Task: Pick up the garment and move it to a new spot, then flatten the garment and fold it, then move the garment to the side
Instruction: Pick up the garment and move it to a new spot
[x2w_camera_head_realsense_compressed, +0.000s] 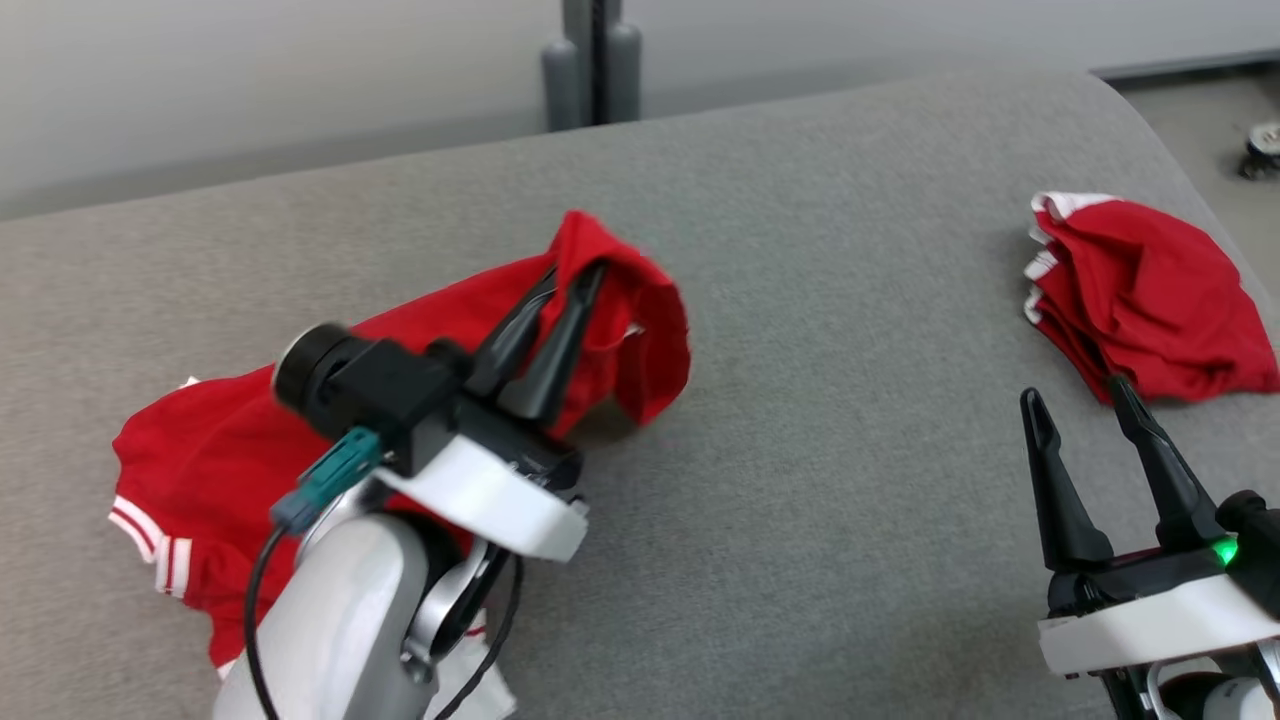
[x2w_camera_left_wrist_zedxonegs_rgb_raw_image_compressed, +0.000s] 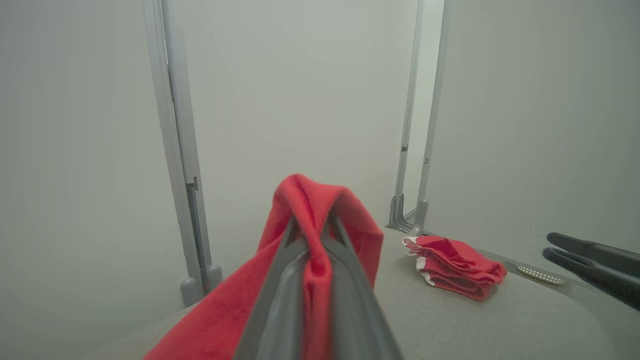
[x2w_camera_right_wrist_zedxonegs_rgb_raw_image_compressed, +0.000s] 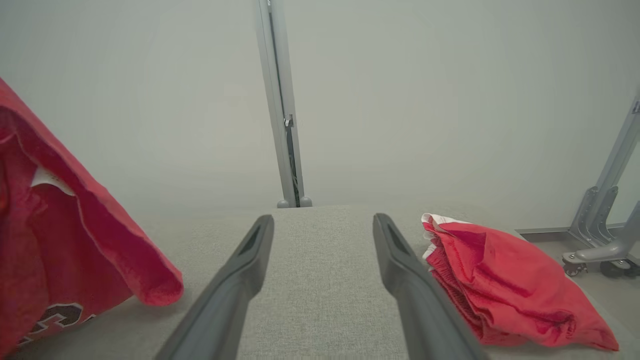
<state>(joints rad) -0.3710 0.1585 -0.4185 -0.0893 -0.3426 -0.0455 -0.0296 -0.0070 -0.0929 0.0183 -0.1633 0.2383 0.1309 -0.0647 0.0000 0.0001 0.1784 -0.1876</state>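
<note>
A red garment (x2w_camera_head_realsense_compressed: 200, 470) with white-striped cuffs lies on the grey padded table (x2w_camera_head_realsense_compressed: 820, 300) at the left. My left gripper (x2w_camera_head_realsense_compressed: 575, 280) is shut on a raised fold of the red garment (x2w_camera_left_wrist_zedxonegs_rgb_raw_image_compressed: 310, 200), lifting that edge off the surface while the rest trails down. In the right wrist view the lifted cloth (x2w_camera_right_wrist_zedxonegs_rgb_raw_image_compressed: 65, 240) hangs at the left. My right gripper (x2w_camera_head_realsense_compressed: 1080, 395) stands open low at the right, nothing between its fingers (x2w_camera_right_wrist_zedxonegs_rgb_raw_image_compressed: 240, 270). Its dark fingers (x2w_camera_left_wrist_zedxonegs_rgb_raw_image_compressed: 590, 260) also show at the right edge of the left wrist view.
A second red garment (x2w_camera_head_realsense_compressed: 1150, 295), folded in a bundle, lies at the table's far right near the rounded edge (x2w_camera_right_wrist_zedxonegs_rgb_raw_image_compressed: 500, 285) (x2w_camera_left_wrist_zedxonegs_rgb_raw_image_compressed: 457, 265). A grey post (x2w_camera_head_realsense_compressed: 595, 60) stands behind the table. A wheeled frame base (x2w_camera_right_wrist_zedxonegs_rgb_raw_image_compressed: 600, 240) sits on the floor at the right.
</note>
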